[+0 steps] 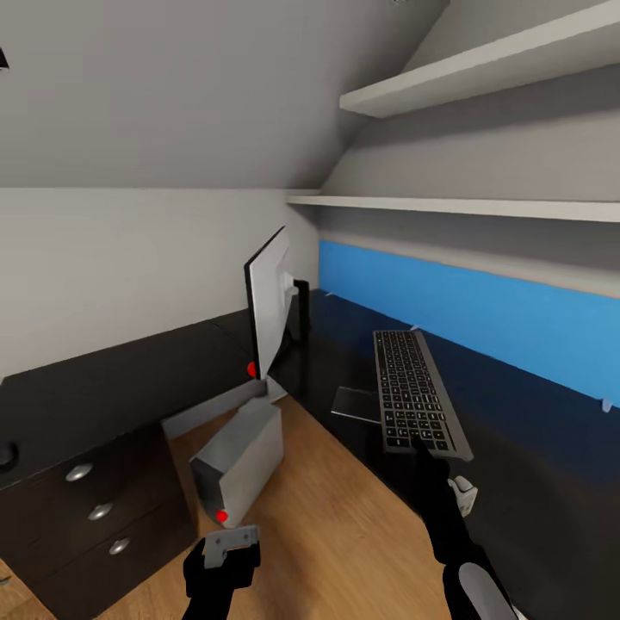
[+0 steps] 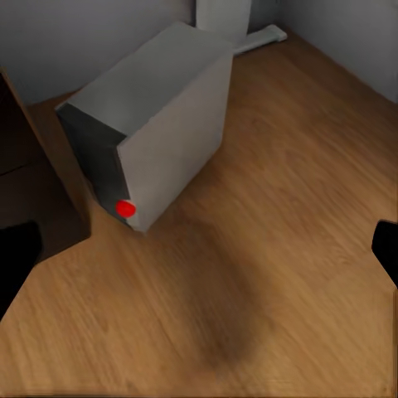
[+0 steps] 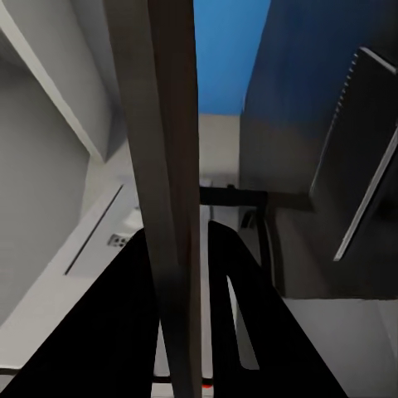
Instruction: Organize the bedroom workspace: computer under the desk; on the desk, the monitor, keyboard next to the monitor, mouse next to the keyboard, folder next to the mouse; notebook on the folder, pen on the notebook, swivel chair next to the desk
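Note:
The keyboard (image 1: 412, 390) hangs over the glossy black desk (image 1: 517, 448), and my right gripper (image 1: 428, 449) is shut on its near end. In the right wrist view the keyboard (image 3: 170, 157) runs edge-on between the black fingers (image 3: 137, 282). The monitor (image 1: 268, 301) stands edge-on at the desk's corner, left of the keyboard, and its white back (image 3: 365, 157) shows beyond the keyboard. The grey computer (image 1: 240, 455) sits on the wood floor in the desk's knee space. My left gripper (image 1: 229, 551) hovers open near its front, with the computer (image 2: 157, 116) ahead of the spread fingertips (image 2: 16, 257).
Black drawers with silver knobs (image 1: 99, 510) stand left of the computer. A blue panel (image 1: 482, 314) backs the desk, with white shelves (image 1: 482, 207) above it. A faint grey flat patch (image 1: 356, 403) lies on the desk left of the keyboard. A small dark object (image 1: 7, 455) sits at the desk's left edge.

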